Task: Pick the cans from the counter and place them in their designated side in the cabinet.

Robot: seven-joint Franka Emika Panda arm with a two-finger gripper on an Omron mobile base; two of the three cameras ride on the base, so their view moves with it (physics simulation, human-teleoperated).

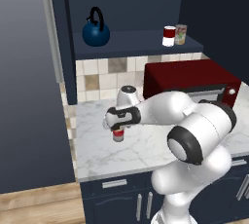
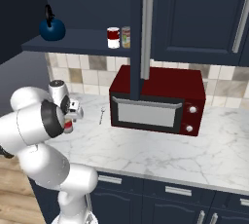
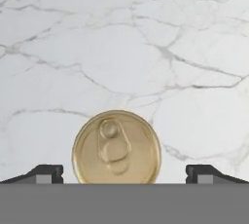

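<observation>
- gripper [image 3: 124, 173] points straight down over the counter [image 1: 146, 145], fingers spread wide, nothing pinched
- can with red upper band [image 1: 117, 135] stands upright on the counter directly under the gripper; in the hand view its gold pull-tab lid [image 3: 116, 148] sits between the two fingertips [image 3: 46, 173], gap on each side, slightly nearer the left tip
- from the left base view the hand is just above the can top, can't tell if touching; right base view shows most of the can [image 2: 68, 126] beside the arm
- red-and-white can [image 1: 168, 36] already upright on the cabinet [image 1: 136, 43] shelf floor, right part, just beside a yellowish-green mottled can [image 1: 181, 34]
- blue kettle [image 1: 96, 30] on the left part of the same shelf, well apart from the two cans
- dark red microwave [image 2: 155, 101] on the counter to the right of the arm, below the shelf
- small thin utensil [image 2: 101, 115] lies on the counter just left of the microwave, too small to identify
- navy drawers with silver handles [image 2: 178, 190] under the counter
</observation>
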